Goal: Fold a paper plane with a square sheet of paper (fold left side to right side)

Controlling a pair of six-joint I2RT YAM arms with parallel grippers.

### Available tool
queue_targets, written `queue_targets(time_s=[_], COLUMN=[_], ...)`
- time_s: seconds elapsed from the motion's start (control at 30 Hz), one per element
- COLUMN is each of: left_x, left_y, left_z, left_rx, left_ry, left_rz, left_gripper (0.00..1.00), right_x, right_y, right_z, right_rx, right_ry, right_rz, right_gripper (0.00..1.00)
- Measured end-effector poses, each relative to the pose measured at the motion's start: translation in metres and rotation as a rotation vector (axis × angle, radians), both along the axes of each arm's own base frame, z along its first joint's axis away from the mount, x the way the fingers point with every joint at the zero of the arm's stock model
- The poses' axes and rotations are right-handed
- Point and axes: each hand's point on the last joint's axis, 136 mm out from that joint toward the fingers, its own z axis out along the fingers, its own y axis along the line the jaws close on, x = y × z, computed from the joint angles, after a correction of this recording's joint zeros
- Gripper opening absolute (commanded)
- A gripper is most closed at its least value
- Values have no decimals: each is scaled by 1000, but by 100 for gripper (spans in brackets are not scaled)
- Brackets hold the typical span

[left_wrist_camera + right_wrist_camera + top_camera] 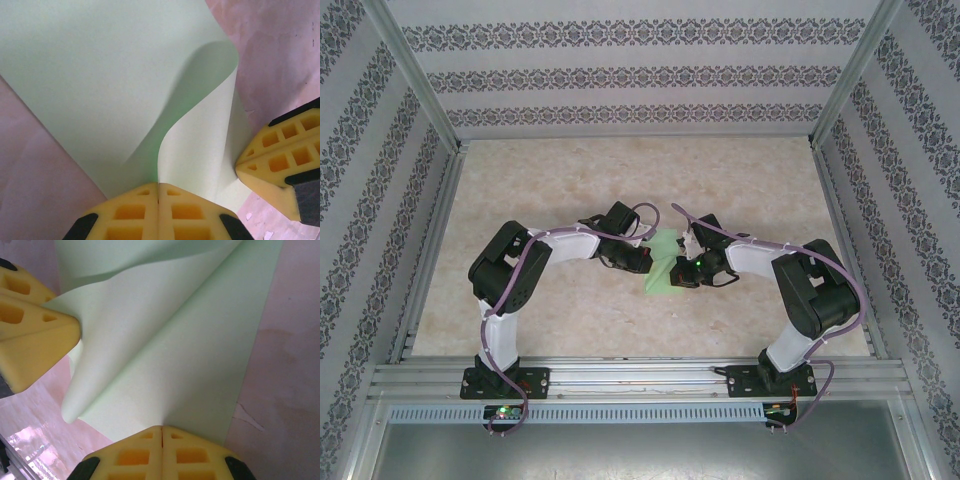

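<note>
The square sheet of paper (pixel 663 262) is light green and lies mid-table between the two arms, partly folded over. In the left wrist view my left gripper (pixel 158 192) is shut on an edge of the sheet (pixel 100 75), which curls upward from the jaws. My right gripper (pixel 239 167) holds the sheet's lower layer beside it. In the right wrist view my right gripper (pixel 162 432) is shut on the flat part of the sheet (pixel 200 350) near its edge. My left gripper (pixel 76 331) holds the lifted flap's corner there.
The pale marbled table (pixel 570 200) is walled on three sides by patterned panels (pixel 620 75). An aluminium rail (pixel 640 378) carrying both arm bases runs along the near edge. Both grippers (pixel 648 262) (pixel 682 272) meet closely over the sheet.
</note>
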Motion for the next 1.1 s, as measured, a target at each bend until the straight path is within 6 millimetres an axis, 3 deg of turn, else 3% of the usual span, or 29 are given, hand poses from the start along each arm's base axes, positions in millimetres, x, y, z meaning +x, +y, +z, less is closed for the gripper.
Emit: queue_targets(time_s=[1.1], left_x=[6], left_y=[3], left_z=[-2], left_rx=[1], left_ry=[3], left_rz=[10], left_gripper=[0], right_x=[0], right_y=[0], right_z=[0], right_rx=[0], right_ry=[1], right_rz=[0], right_gripper=[0])
